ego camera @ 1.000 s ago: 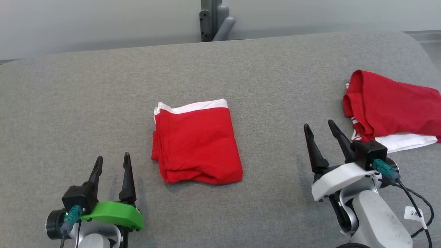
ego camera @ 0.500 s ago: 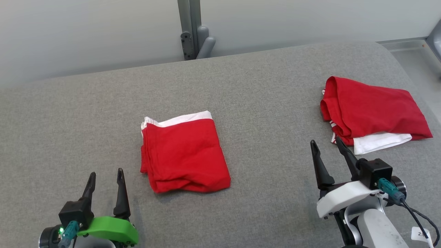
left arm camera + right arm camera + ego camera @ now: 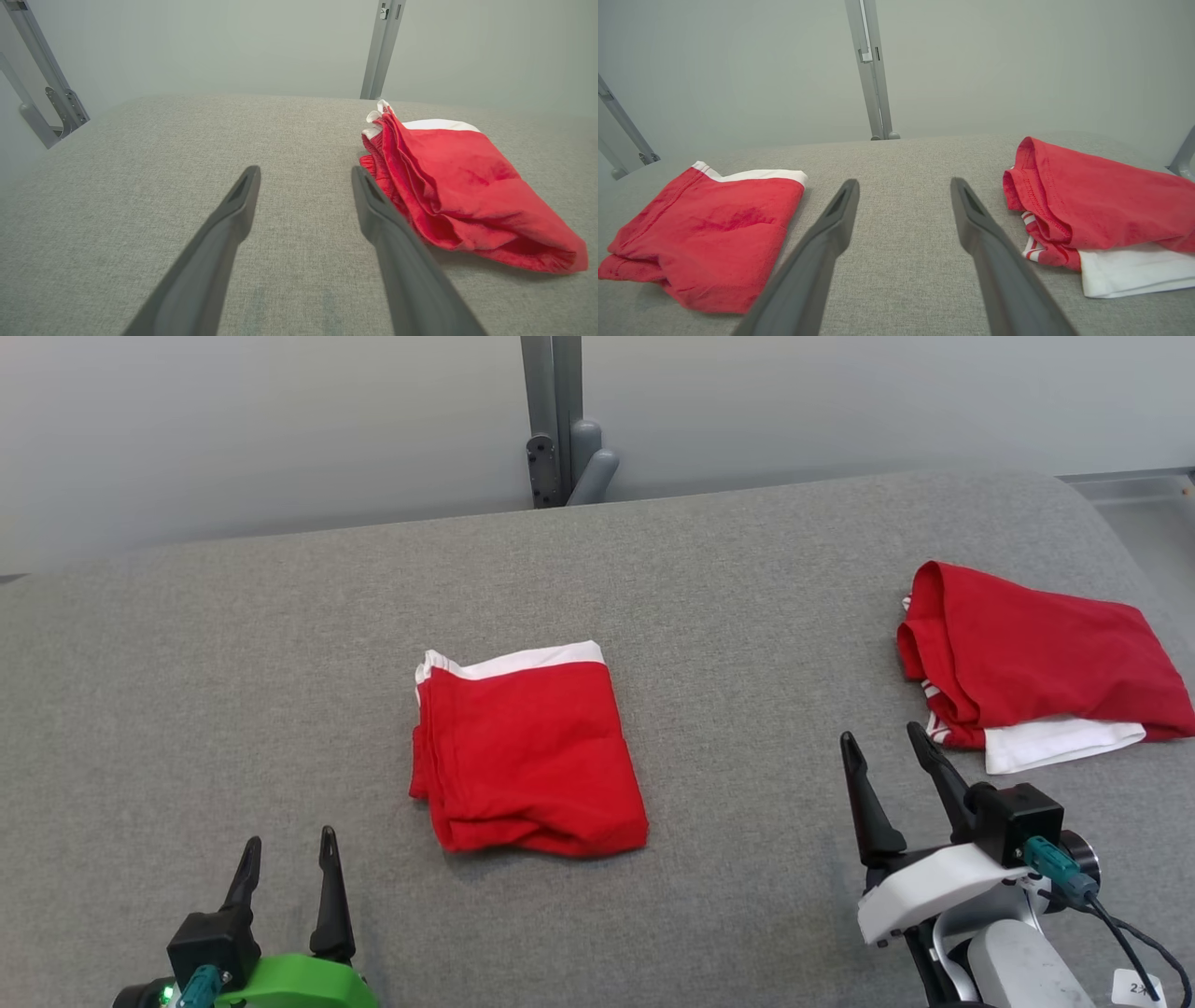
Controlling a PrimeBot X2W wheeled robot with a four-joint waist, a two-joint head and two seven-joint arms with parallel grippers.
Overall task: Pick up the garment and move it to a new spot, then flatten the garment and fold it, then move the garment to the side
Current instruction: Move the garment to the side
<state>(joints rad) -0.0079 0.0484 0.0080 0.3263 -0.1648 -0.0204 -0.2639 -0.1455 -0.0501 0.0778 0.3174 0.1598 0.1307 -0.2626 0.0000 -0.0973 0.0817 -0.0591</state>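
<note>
Lying folded near the middle of the grey table (image 3: 233,663), the garment (image 3: 527,751) is a red rectangle with a white band along its far edge. Its near edge is rumpled and its left side shows stacked layers. Nothing touches it.

The left gripper (image 3: 289,840) sits at the near left corner of the head view, fingers spread wide and empty, pointing away from the robot. It is near the garment's near-left corner but apart from it. In the left wrist view the left gripper (image 3: 304,172) has bare table between its tips, and the garment (image 3: 462,200) lies just to the right of the right finger.

The right gripper (image 3: 881,735) is also wide and holds nothing. It stands between the garment and a pile (image 3: 1036,677) of red and white cloth at the table's right end, closer to the pile. In the right wrist view the right gripper (image 3: 904,183) frames bare table, with the garment (image 3: 714,233) to its left and the pile (image 3: 1101,205) to its right. The pile looks like a red piece over a white one with striped trim, though it may be a single item.

A grey post (image 3: 553,420) rises behind the table's far edge.
</note>
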